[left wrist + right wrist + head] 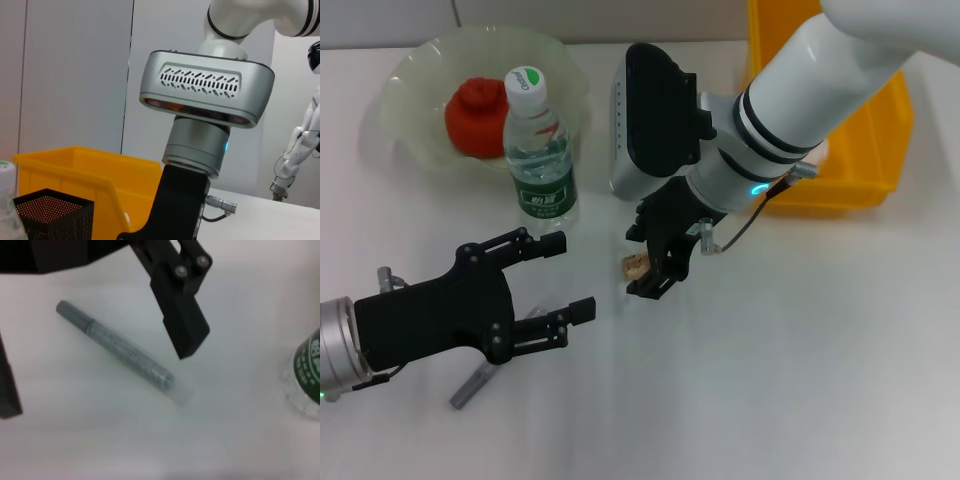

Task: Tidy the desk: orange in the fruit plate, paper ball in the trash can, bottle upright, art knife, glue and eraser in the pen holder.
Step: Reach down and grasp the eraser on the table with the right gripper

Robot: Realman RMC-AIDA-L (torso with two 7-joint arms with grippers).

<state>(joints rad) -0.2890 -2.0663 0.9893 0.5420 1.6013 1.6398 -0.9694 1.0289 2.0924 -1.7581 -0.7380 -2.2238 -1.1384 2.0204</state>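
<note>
My right gripper (642,268) is low over the white desk (800,350), open beside a small tan eraser (634,264). Left gripper (558,275) is spread wide and empty above the grey art knife (120,352). Only the right wrist view shows its full length, flat and diagonal. The clear green-capped bottle (539,150) stands upright nearby.
</note>
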